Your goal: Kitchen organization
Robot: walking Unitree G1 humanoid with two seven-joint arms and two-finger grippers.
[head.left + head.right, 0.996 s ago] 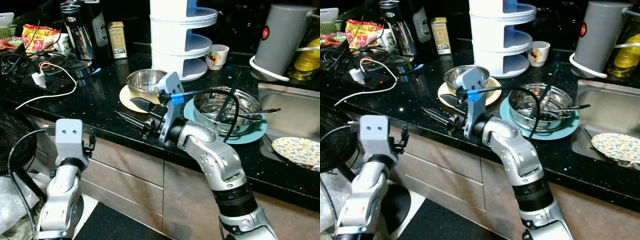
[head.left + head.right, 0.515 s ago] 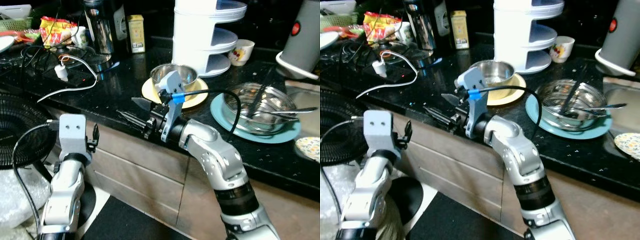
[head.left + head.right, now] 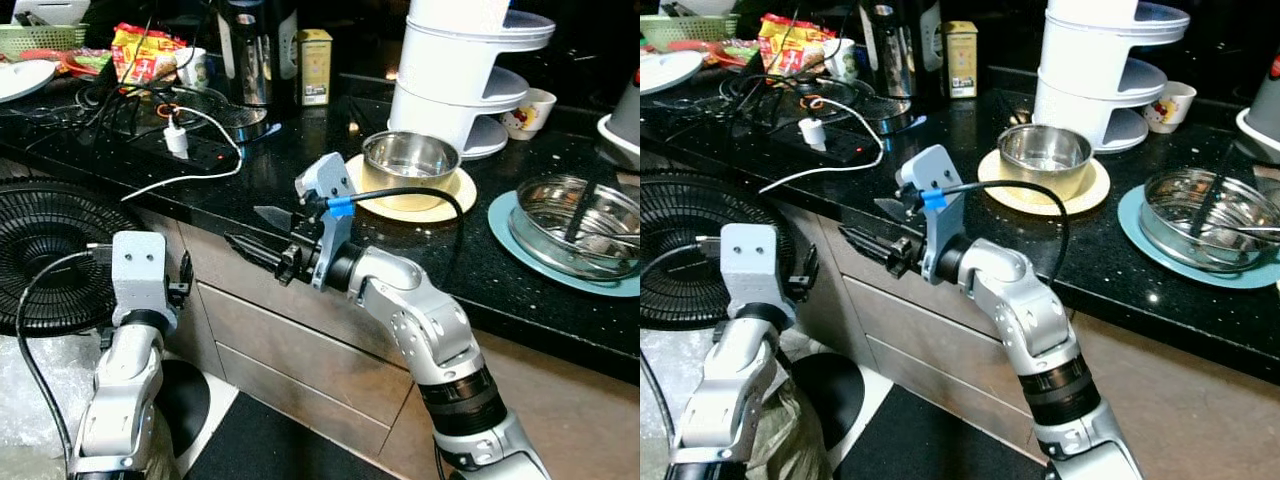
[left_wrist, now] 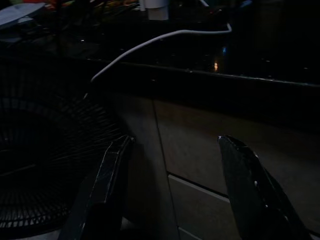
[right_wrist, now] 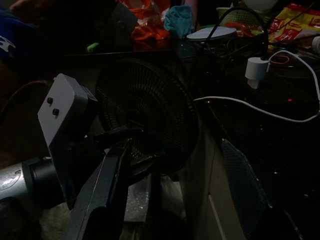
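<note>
Hovering empty with fingers spread, the right gripper (image 3: 262, 234) is reaching left along the counter's near edge; the left gripper (image 4: 172, 195) is hanging open too. The steel bowl (image 3: 410, 157) on the yellow plate (image 3: 446, 194) is looking light, rigid and slippery, likely best pinched at its rim.

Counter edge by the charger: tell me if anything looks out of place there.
The white charger cable trails from the white plug on the power strip and droops over the black counter front edge, above the black fan. It could snag. The nearby bowls sit squarely on their plates, with nothing spilled.
</note>
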